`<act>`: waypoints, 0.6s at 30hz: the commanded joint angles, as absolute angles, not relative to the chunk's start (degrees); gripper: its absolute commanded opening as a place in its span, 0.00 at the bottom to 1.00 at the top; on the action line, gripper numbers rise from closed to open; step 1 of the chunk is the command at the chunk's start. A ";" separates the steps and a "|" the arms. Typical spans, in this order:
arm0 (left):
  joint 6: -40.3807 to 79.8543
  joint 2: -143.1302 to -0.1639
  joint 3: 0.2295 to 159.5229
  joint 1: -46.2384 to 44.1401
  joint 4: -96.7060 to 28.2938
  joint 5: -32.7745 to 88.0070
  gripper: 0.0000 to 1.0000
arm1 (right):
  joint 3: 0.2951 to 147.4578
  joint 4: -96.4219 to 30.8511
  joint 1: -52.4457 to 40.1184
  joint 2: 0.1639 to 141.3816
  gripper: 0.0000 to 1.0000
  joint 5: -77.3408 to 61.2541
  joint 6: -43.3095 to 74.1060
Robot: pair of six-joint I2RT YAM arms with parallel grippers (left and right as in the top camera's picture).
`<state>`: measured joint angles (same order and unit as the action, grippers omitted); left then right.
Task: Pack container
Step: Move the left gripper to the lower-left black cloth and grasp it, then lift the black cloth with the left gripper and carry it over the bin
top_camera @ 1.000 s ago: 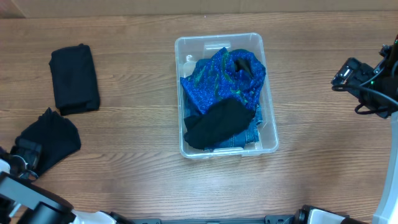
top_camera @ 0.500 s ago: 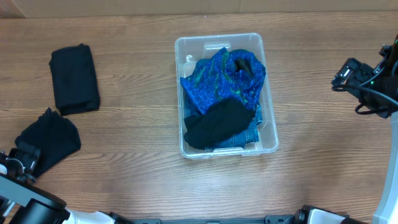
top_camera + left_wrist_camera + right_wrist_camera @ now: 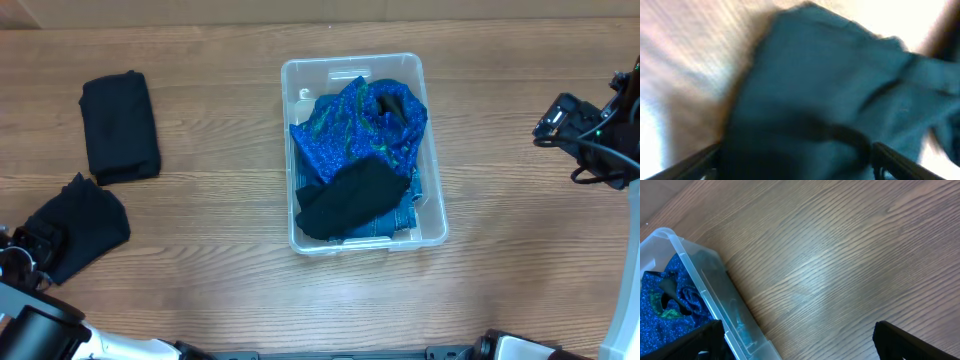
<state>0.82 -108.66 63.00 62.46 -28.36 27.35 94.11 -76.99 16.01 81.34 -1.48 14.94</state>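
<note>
**Container** point(image 3: 437, 222): clear bin, centre of table. Holds a blue patterned cloth point(image 3: 358, 125) with a black cloth point(image 3: 350, 197) over its near end.
**Crumpled black cloth** point(image 3: 88, 222): near left, well apart from the bin.
**Folded black cloth** point(image 3: 120, 125): far left.
**Left gripper** point(image 3: 28, 252): at the crumpled cloth, fingers spread wide astride it, nothing clamped.
**Right gripper** point(image 3: 797, 335): far right beside the bin, released, empty.
**Risk:** a shallow pinch may take one fold only, so the cloth trails, catches the rim and shifts the light bin.

Brown wood-grain table point(image 3: 200, 250) fills the view, evenly lit with faint sheen
</note>
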 commanded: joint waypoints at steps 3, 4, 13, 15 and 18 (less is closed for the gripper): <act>-1.30 -114.63 59.75 61.73 -29.52 42.15 0.57 | 94.17 -76.64 15.77 81.36 1.00 -1.17 14.79; -1.30 -114.63 59.75 61.69 -29.52 43.09 0.53 | 94.17 -76.64 15.77 81.36 1.00 -1.17 14.79; 0.56 -113.86 59.92 61.34 -29.65 52.01 0.04 | 94.17 -76.64 15.77 81.36 1.00 -1.17 14.79; 1.76 -112.79 60.16 60.95 -29.69 53.76 0.04 | 94.17 -76.64 15.77 81.36 1.00 -1.17 14.79; 3.55 -109.34 60.60 59.44 -29.74 55.57 0.04 | 94.17 -76.62 15.77 81.36 1.00 -1.17 14.79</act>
